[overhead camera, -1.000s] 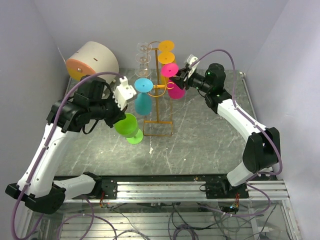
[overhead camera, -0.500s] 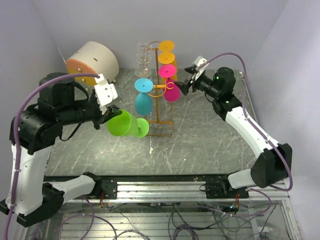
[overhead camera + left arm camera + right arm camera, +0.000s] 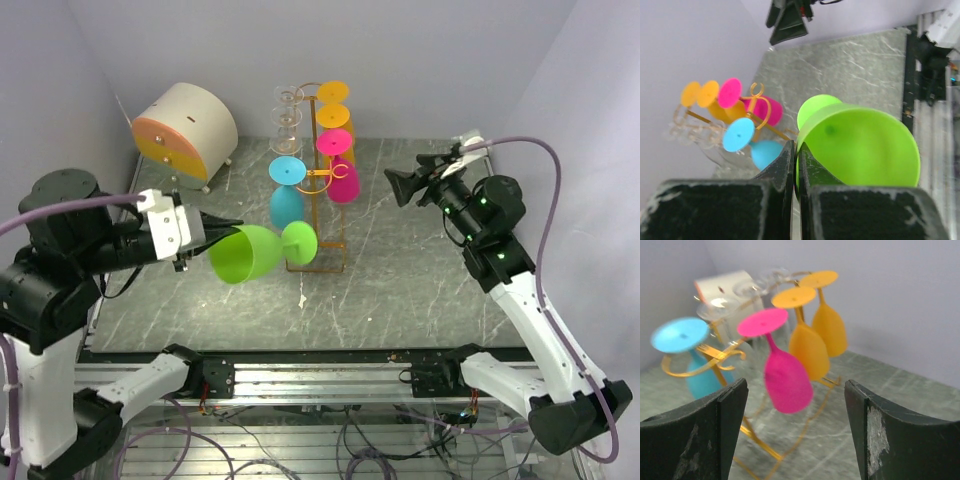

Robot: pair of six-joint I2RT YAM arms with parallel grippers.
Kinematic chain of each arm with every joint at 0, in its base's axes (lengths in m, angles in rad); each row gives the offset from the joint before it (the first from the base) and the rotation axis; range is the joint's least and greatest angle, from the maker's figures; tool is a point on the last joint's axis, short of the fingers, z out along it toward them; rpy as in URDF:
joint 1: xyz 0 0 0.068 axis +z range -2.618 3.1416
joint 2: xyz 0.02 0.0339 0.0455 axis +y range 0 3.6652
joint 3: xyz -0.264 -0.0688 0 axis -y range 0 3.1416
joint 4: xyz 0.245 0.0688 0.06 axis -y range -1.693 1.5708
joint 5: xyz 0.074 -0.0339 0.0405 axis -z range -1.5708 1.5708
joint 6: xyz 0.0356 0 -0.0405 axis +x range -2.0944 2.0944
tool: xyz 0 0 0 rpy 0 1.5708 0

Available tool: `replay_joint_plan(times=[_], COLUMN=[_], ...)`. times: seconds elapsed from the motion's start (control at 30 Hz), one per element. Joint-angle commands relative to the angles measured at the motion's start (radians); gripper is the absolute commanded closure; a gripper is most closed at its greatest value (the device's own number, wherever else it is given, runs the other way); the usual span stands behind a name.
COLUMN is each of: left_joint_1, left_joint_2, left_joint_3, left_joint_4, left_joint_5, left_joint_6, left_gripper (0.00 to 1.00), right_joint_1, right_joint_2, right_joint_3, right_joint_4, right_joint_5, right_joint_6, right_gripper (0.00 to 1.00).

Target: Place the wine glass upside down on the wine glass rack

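Observation:
A green wine glass (image 3: 245,255) lies sideways in the air, its foot (image 3: 298,241) pointing at the orange-gold wire wine glass rack (image 3: 318,180). My left gripper (image 3: 225,228) is shut on the glass's rim. In the left wrist view the fingers (image 3: 785,160) pinch the rim of the green bowl (image 3: 860,145), with the rack (image 3: 762,107) beyond. My right gripper (image 3: 405,180) is open and empty, to the right of the rack. In the right wrist view it (image 3: 796,390) faces a pink glass (image 3: 785,377) hanging upside down on the rack (image 3: 715,357).
Blue (image 3: 286,195), pink (image 3: 340,170), two orange (image 3: 333,105) and clear (image 3: 287,110) glasses hang on the rack. Its wire base (image 3: 318,262) rests on the grey marble table (image 3: 400,290). A cream drum with an orange face (image 3: 185,120) stands at the back left.
My left arm has risen and turned the green glass on its side, foot toward the rack. My right gripper has moved right, away from the pink glass.

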Motion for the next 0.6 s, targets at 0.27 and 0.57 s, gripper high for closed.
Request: replay_joint_plan(times=[0.27, 0.57], left_joint_1=[0.087, 0.12], left_joint_2=[-0.345, -0.423], left_joint_3=[-0.75, -0.991], left_joint_4=[1.383, 1.75], left_joint_5=[-0.23, -0.114], left_joint_6=[-0.153, 0.022], left_gripper=[0.93, 0.93], right_joint_1=[-0.003, 0.038], right_joint_2=[-0.124, -0.005], right_joint_3=[-0.092, -0.139], right_joint_4=[0.406, 0.799], right_joint_5=[-0.397, -0.273], right_joint_6=[0.871, 1.164], right_gripper=[0.22, 0.23])
